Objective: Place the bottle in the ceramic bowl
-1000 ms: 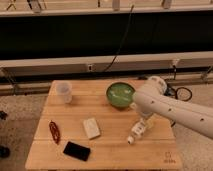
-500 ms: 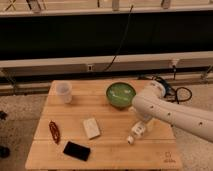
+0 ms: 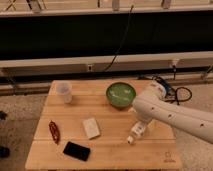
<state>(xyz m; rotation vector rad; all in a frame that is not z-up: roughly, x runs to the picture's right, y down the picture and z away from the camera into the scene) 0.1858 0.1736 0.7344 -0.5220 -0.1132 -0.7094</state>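
Note:
The small white bottle lies on its side on the wooden table, right of centre, with its cap toward the front left. The green ceramic bowl stands at the back of the table, just behind and left of the bottle. My white arm reaches in from the right, and my gripper is right above the bottle's far end, mostly hidden by the arm. The bottle still rests on the table.
A translucent plastic cup stands at the back left. A flat white block lies mid-table, a black phone at the front left, and a red object near the left edge. Cables lie on the floor at the right.
My arm has moved slightly down and toward the front over the bottle. The bottle and the bowl have not moved.

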